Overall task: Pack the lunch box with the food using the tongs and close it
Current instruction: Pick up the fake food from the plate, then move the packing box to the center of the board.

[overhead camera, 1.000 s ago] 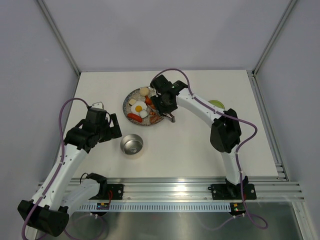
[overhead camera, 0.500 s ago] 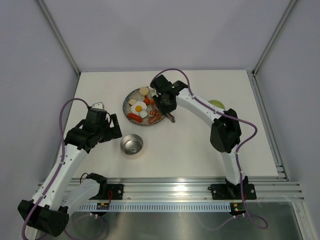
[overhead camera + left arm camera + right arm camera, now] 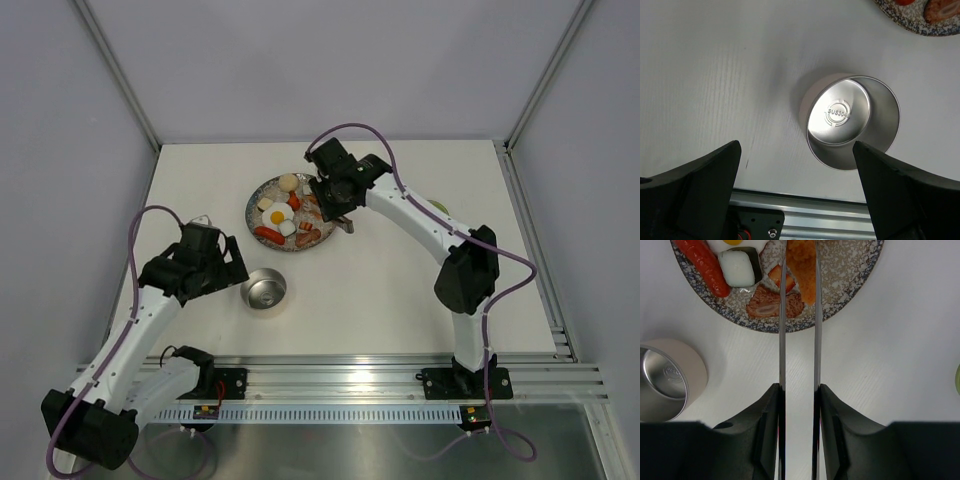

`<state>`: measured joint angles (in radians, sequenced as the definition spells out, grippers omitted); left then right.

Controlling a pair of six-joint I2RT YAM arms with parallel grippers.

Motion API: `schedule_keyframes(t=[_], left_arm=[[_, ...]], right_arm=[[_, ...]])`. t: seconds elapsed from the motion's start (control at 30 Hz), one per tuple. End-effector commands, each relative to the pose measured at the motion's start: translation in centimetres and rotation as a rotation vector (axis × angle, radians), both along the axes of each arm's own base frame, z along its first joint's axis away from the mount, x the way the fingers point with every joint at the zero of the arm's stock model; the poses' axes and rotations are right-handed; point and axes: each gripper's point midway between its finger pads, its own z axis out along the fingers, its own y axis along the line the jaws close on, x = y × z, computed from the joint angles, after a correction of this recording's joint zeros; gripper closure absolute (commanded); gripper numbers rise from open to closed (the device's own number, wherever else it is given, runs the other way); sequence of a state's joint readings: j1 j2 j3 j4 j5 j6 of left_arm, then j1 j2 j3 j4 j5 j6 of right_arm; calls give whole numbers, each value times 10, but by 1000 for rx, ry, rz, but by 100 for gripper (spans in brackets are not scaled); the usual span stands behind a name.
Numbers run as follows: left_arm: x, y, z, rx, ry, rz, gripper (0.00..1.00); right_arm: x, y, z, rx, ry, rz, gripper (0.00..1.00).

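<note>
My right gripper (image 3: 799, 390) is shut on the tongs (image 3: 782, 315); its jaws press the two slim silver arms close together. The arms reach over the speckled plate (image 3: 850, 295), and an orange fried piece (image 3: 802, 270) of the food sits between them. The tong tips are cut off at the top of the right wrist view. On the plate lie a sausage (image 3: 702, 262), a black-and-white roll (image 3: 740, 267) and a fried egg (image 3: 277, 215). The steel lunch box (image 3: 850, 120) stands empty, just ahead of my open left gripper (image 3: 796, 147). Its green lid (image 3: 432, 207) shows behind the right arm.
A brown meat slice (image 3: 775, 305) lies near the plate's front rim. The lunch box (image 3: 266, 291) stands on the white table between the plate (image 3: 254, 198) and the aluminium rail (image 3: 400, 372) at the near edge. Grey walls enclose the table.
The right gripper squeezed the tongs narrower and lifted them a little. The left arm shifted a little closer to the lunch box.
</note>
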<state>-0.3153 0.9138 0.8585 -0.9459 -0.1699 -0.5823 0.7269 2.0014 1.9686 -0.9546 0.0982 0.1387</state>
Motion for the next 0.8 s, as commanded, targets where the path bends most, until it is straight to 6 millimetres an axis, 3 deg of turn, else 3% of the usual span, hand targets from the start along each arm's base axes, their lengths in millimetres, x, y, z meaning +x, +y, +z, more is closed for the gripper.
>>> schedule_keyframes(t=[0.0,0.27,0.4,0.63,0.77], left_arm=[[-1,-12,-8,-94,10,54,1],[-14,-34,-21,-309,-33,127,1],[-5,-44,-28,-388,-122,108,1],[2,-64,-51,-469,-86,68,1],[10,-77,-45,-541,-118,34,1]], right_arm=[[1,3,35,56,-85,-15,78],[-7,-8,50,73,-115,-33,78],[-10,-12,58,82,-126,-40,78],[-15,-20,59,75,-130,-55,78],[-19,-22,61,84,-130,-61,78]])
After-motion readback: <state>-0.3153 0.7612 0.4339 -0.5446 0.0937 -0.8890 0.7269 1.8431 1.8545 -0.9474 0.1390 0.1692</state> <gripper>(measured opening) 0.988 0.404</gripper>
